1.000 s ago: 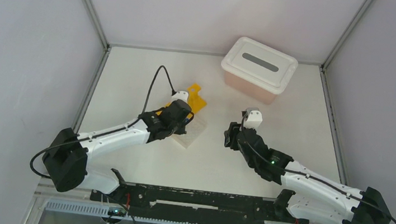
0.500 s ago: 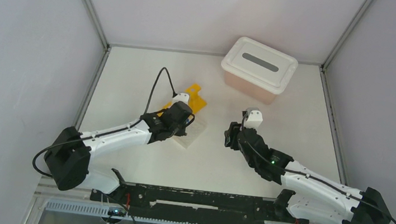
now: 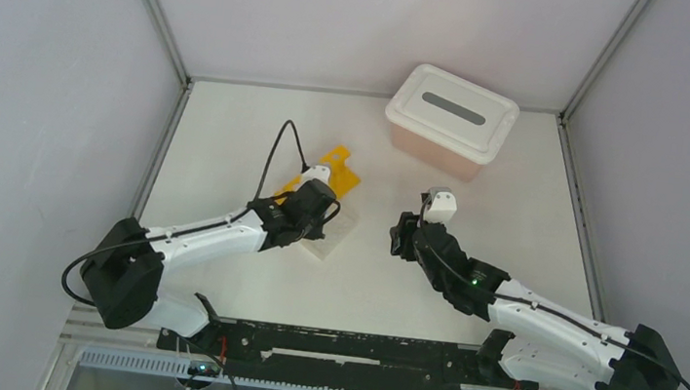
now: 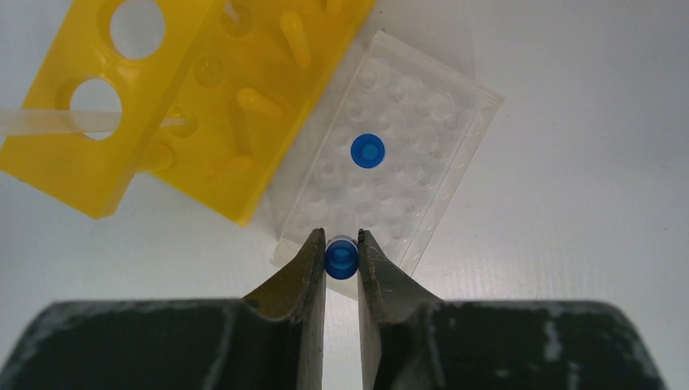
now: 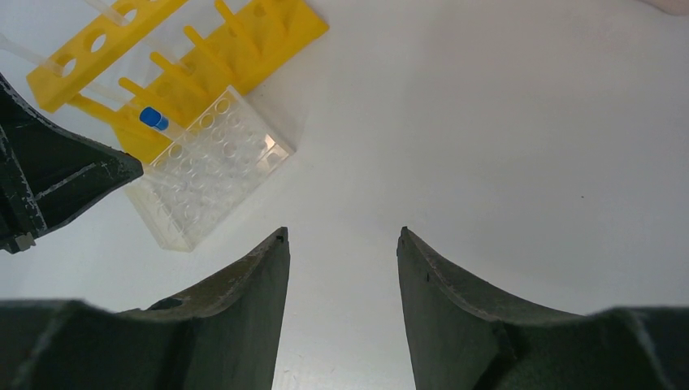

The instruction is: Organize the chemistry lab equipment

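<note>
Left gripper [image 4: 341,244] pinches a tiny blue-capped tube [image 4: 341,260] between its fingertips, jaws nearly closed on it, directly over the near edge of the small clear grid rack [image 4: 439,130]. A second blue-capped tube [image 4: 367,151] stands in a middle well. The yellow tube rack [image 4: 203,106] lies just beside, to the left. The right gripper [image 5: 341,236] hangs well apart from both racks, part open and empty.

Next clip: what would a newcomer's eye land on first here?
The bright blue cap of a tiny tube pinched in the left gripper, at the edge of the small clear grid rack, where a second blue-capped tube stands. Then the yellow tube rack beside it, left of table centre.
</note>
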`<action>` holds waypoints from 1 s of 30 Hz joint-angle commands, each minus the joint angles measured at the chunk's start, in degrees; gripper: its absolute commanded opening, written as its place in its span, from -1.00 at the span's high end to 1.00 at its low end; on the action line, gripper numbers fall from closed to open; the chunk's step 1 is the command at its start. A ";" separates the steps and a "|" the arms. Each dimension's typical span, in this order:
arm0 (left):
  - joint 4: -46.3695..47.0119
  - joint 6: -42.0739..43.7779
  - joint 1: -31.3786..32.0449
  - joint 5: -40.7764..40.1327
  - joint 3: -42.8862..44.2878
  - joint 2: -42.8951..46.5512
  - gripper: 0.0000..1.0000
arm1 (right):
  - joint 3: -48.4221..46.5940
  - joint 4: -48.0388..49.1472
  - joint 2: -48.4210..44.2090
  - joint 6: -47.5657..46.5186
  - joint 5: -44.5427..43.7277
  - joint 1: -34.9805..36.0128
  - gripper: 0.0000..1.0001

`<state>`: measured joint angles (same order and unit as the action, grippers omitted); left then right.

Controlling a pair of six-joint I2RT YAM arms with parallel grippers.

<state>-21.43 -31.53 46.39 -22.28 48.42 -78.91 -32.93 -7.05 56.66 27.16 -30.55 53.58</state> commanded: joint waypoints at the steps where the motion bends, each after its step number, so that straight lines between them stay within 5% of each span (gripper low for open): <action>1: 1.93 0.30 0.41 -1.01 -0.76 -0.92 0.71 | 0.06 2.06 0.03 -0.12 0.22 -0.49 -0.17; 18: 1.70 0.36 0.44 -1.38 0.15 -1.78 0.19 | 0.14 2.49 0.99 -0.15 0.57 -0.66 -0.17; 30: -3.28 0.00 2.76 -4.42 3.28 3.19 0.00 | 0.15 2.12 -0.32 -0.77 0.63 -1.16 -0.18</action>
<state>-22.31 -31.51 47.66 -23.46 48.42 -80.42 -32.93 -6.83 57.91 27.11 -29.65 52.80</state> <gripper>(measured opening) 0.492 0.590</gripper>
